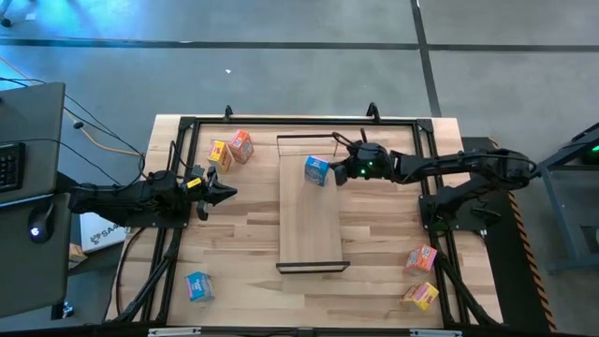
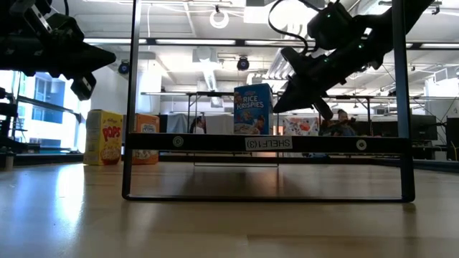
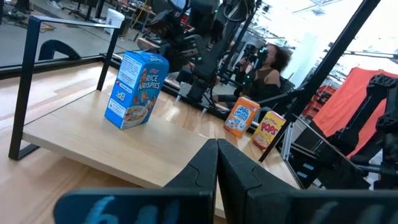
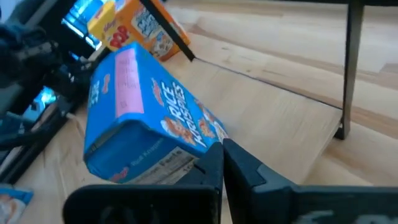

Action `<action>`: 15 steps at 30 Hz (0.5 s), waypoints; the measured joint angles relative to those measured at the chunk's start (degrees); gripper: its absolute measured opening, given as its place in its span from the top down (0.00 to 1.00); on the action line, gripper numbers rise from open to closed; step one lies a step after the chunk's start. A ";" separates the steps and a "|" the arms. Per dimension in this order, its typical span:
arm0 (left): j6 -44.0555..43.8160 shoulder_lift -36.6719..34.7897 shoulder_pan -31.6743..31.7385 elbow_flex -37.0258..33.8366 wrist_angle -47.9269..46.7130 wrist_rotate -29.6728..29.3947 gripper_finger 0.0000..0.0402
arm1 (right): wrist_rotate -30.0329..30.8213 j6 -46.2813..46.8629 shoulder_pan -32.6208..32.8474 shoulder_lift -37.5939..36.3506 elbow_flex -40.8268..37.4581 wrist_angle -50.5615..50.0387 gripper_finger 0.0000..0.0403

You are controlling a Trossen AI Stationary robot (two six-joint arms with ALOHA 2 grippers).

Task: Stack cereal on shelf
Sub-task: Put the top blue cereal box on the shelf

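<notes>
The shelf (image 1: 312,225) is a long pale board with black end frames, lying mid-table. A blue cereal box (image 1: 316,169) stands upright on the shelf's far part, on its bottom face; it also shows in the low view (image 2: 253,109) and the left wrist view (image 3: 135,88). My right gripper (image 1: 341,173) is shut just to the box's right and slants down toward it, with nothing between the fingers (image 4: 222,163). My left gripper (image 1: 225,192) hovers shut over the table's left side, away from the shelf. My right gripper's shut fingertips (image 4: 217,149) stand at the blue box's right side about halfway up, coming from the table's right and slanting down. I cannot tell whether they touch it. The box stands upright on the shelf.
A yellow box (image 1: 220,153) and an orange box (image 1: 241,145) stand far left of the shelf. Another blue box (image 1: 198,285) lies near left. An orange box (image 1: 421,258) and a yellow box (image 1: 421,296) lie near right. A black frame (image 1: 187,126) borders the tabletop.
</notes>
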 joint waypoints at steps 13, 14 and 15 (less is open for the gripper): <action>0.00 0.02 0.02 0.00 0.02 0.00 1.00 | -1.77 5.87 0.02 0.00 0.09 1.24 1.00; 0.00 0.02 0.02 0.00 0.02 0.00 1.00 | -2.27 6.06 0.02 0.00 0.09 1.24 1.00; 0.00 0.02 0.00 -0.02 0.00 0.00 1.00 | -2.99 6.06 0.06 0.00 0.09 1.24 1.00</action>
